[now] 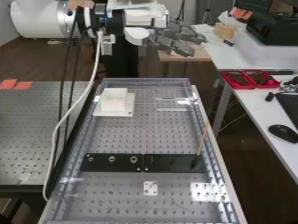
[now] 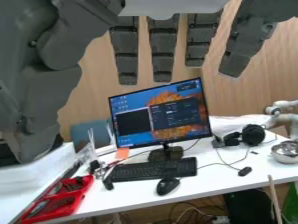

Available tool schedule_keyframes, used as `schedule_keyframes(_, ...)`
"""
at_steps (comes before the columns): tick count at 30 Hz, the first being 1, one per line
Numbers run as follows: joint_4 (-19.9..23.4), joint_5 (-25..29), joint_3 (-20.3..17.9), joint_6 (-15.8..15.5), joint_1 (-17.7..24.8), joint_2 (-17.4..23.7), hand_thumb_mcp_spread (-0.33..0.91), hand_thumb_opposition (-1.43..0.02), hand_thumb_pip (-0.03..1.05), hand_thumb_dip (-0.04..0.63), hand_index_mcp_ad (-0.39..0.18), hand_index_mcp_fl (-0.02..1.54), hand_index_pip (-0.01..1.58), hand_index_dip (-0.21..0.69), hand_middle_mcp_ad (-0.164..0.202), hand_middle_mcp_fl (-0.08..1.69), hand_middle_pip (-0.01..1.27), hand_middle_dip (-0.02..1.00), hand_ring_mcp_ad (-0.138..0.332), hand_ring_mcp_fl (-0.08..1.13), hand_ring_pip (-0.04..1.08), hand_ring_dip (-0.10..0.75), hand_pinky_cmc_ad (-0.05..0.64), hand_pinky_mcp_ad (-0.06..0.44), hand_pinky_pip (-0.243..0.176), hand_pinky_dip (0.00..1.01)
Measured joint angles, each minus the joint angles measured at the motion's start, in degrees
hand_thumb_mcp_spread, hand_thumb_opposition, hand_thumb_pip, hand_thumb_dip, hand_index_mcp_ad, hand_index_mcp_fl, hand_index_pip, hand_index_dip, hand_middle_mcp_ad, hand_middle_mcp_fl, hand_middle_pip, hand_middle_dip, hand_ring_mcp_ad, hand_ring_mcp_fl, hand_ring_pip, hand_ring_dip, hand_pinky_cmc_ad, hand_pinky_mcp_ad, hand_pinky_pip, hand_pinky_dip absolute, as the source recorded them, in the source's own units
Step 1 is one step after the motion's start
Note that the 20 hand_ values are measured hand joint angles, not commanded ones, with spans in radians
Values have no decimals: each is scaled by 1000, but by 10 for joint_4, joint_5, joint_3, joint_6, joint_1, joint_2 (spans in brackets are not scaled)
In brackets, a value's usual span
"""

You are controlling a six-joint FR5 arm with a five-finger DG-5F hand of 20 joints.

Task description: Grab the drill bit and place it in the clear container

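The hand [image 1: 174,39] is wide, its fingers straight and grasping nothing. A thin brown rod [image 1: 202,139] stands tilted at one end of the black plates [image 1: 174,163]; whether it is the drill bit cannot be determined. Glare obscures parts of the perforated bench [image 1: 126,200]. The top edge crops the arm [image 1: 43,19]. Contents of the red trays [image 1: 238,84] on the white desk [image 1: 256,101] are indistinct.

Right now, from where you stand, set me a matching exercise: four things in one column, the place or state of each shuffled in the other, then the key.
Things
1. hand
2. white square block
3. thin brown stick
4. red trays

Places and states
A. side by side on the white desk
B. slanting up at the right end of the black strip
C. raised, fingers straight
D. on the far left part of the bench

Pairs: 1-C, 2-D, 3-B, 4-A
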Motion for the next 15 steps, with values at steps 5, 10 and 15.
schedule_keyframes(5, 0, -2, 1, 3, -2, -4, 307, -730, 372, 93, -75, 323, 87, 244, 89, 218, 124, 204, 152, 17, 117, 101, 375, 295, -75, 278)
schedule_keyframes(10, 0, -2, 1, 3, -2, -4, 307, -730, 372, 93, -75, 323, 87, 244, 89, 218, 120, 204, 152, 17, 120, 101, 375, 295, -75, 278)
schedule_keyframes(15, -4, -6, 4, 0, -2, -5, 307, -730, 372, 93, -75, 323, 87, 244, 89, 218, 124, 204, 152, 17, 117, 101, 375, 295, -75, 278)
